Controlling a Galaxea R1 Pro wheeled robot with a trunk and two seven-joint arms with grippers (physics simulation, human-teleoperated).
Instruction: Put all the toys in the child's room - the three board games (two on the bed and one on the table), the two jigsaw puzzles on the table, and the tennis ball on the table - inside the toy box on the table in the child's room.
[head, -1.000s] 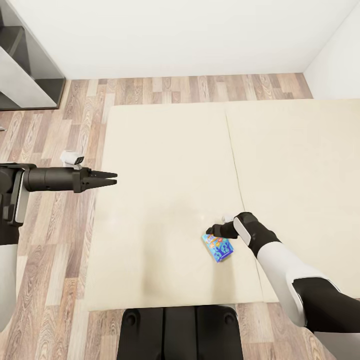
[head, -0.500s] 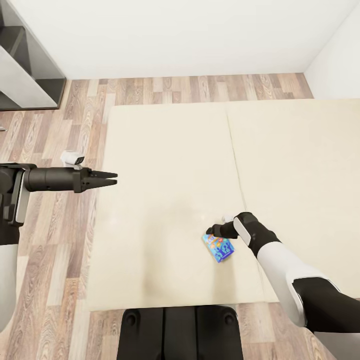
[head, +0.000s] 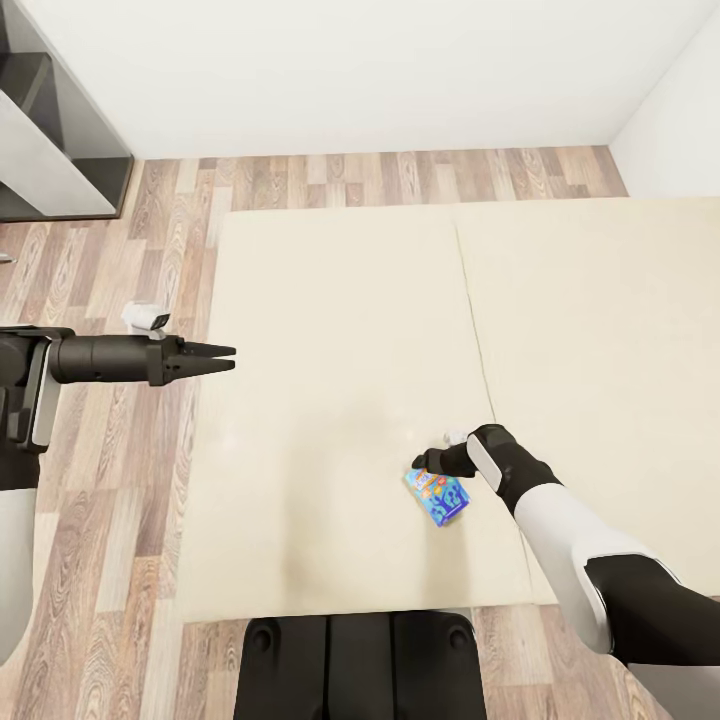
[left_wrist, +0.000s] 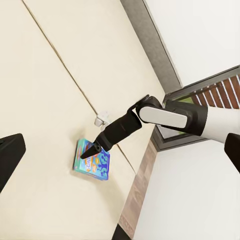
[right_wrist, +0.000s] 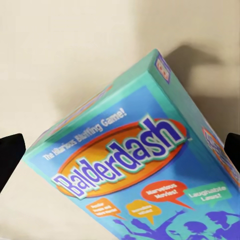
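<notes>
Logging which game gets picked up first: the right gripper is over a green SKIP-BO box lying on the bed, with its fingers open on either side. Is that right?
Not quite. The box under the right gripper is blue and reads Balderdash, not SKIP-BO, as the right wrist view shows. The rest holds: it lies on the bed, with the gripper's fingers open on either side.
</notes>
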